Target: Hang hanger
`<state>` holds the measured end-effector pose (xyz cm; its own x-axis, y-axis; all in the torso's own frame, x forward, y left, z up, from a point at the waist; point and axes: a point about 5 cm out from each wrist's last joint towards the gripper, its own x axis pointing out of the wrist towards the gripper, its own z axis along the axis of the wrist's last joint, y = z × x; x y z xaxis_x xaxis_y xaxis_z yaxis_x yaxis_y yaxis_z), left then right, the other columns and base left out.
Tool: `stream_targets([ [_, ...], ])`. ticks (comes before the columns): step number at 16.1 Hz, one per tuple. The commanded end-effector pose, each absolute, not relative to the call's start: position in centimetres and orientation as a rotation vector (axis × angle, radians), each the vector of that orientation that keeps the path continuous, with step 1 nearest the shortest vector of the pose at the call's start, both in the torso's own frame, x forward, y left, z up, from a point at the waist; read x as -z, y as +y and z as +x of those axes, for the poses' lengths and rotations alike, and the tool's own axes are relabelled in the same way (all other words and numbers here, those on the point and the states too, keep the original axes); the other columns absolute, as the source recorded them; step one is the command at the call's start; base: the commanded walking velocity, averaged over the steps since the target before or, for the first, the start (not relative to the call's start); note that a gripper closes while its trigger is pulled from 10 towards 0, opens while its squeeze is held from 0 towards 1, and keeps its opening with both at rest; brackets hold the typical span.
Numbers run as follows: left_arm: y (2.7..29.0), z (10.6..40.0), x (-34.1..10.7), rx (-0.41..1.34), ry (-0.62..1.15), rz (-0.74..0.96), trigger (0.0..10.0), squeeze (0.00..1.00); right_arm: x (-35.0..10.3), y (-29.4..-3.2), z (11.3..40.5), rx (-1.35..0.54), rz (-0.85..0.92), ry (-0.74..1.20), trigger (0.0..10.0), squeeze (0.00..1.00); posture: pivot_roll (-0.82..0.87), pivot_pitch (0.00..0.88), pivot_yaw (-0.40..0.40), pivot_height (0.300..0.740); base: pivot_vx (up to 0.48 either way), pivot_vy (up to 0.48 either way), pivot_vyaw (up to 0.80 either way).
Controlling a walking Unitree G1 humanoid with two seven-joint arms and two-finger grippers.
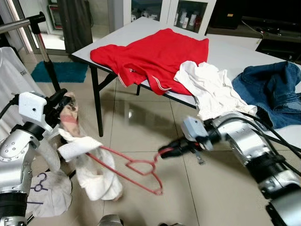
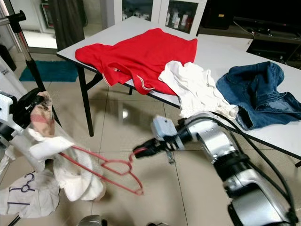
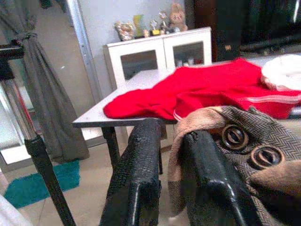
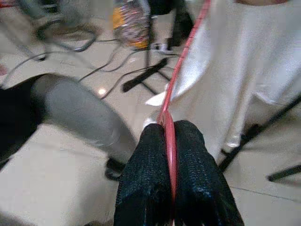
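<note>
A red wire hanger (image 1: 134, 169) hangs in the air above the tiled floor, with a white garment (image 1: 91, 172) draped over its left end. My right gripper (image 1: 165, 151) is shut on the hanger's hook; the right wrist view shows the red wire (image 4: 169, 136) pinched between the black fingers. My left gripper (image 1: 63, 101) is at the left, open, with a brown patterned cloth (image 3: 244, 150) over one finger at the top of the garment. A metal rack pole (image 1: 44, 52) stands behind my left arm.
A white table (image 1: 235, 52) carries a red shirt (image 1: 155, 56), a white cloth (image 1: 207, 87) and blue jeans (image 1: 273, 89). Another white garment (image 1: 47, 193) lies low at the left. A teal mat (image 1: 59, 71) lies on the floor beyond.
</note>
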<state>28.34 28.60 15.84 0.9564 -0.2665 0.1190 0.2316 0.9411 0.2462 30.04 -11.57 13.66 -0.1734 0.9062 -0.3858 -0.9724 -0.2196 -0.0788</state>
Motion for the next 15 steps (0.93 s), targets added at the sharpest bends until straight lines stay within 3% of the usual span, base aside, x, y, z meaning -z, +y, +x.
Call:
stream_targets([
  [1, 28.9, 28.4, -16.4, 0.245, -0.182, 0.163, 10.0, 0.0, -14.6, -12.0, 30.9, -1.684, -0.418, 0.185, 0.0, 0.0, 0.14, 0.016, -0.081, 0.74, 0.0, 0.0, 0.0],
  [3, 29.8, 27.7, -15.4, 0.269, -0.105, 0.123, 10.0, 0.0, -14.6, -12.3, 31.1, -1.676, -0.404, 0.2, 0.0, 0.0, 0.14, 0.015, -0.086, 0.74, 0.0, 0.0, 0.0],
  [4, 30.1, 26.7, -13.9, 0.343, 0.01, 0.178, 10.0, 1.0, -14.6, -12.7, 31.0, -1.682, -0.403, 0.212, 0.0, 0.0, 0.14, 0.015, -0.086, 0.74, 0.0, 0.0, 0.0],
  [6, 30.1, 25.8, -13.2, 0.42, 0.099, 0.193, 10.0, 1.0, -14.6, -13.0, 31.2, -1.669, -0.411, 0.221, 0.0, 0.0, 0.14, 0.015, -0.091, 0.74, 0.0, 0.0, 0.0],
  [7, 30.1, 26.0, -13.8, 0.412, 0.073, 0.162, 10.0, 0.0, -14.7, -13.0, 31.5, -1.653, -0.411, 0.215, 0.0, 0.0, 0.14, 0.014, -0.09, 0.74, 0.0, 0.0, 0.0],
  [9, 28.9, 26.1, -15.8, 0.486, -0.042, 0.07, 10.0, 0.0, -14.7, -12.4, 31.8, -1.631, -0.409, 0.205, 0.0, 0.0, 0.14, 0.011, -0.095, 0.74, 0.0, 0.0, 0.0],
  [12, 29.1, 26.3, -16.9, 0.459, -0.117, 0.146, 10.0, 0.0, -14.6, -12.3, 32.2, -1.589, -0.412, 0.198, 0.0, 0.0, 0.14, 0.01, -0.094, 0.74, 0.0, 0.0, 0.0],
  [13, 29.7, 26.3, -17.2, 0.423, -0.141, 0.154, 10.0, 1.0, -14.6, -12.2, 32.3, -1.575, -0.412, 0.195, 0.0, 0.0, 0.14, 0.009, -0.093, 0.74, 0.0, 0.0, 0.0],
  [15, 30.1, 26.0, -17.6, 0.412, -0.141, 0.087, 10.0, 1.0, -14.6, -12.0, 32.8, -1.518, -0.41, 0.181, 0.0, 0.0, 0.14, 0.009, -0.092, 0.74, 0.0, 0.0, 0.0],
])
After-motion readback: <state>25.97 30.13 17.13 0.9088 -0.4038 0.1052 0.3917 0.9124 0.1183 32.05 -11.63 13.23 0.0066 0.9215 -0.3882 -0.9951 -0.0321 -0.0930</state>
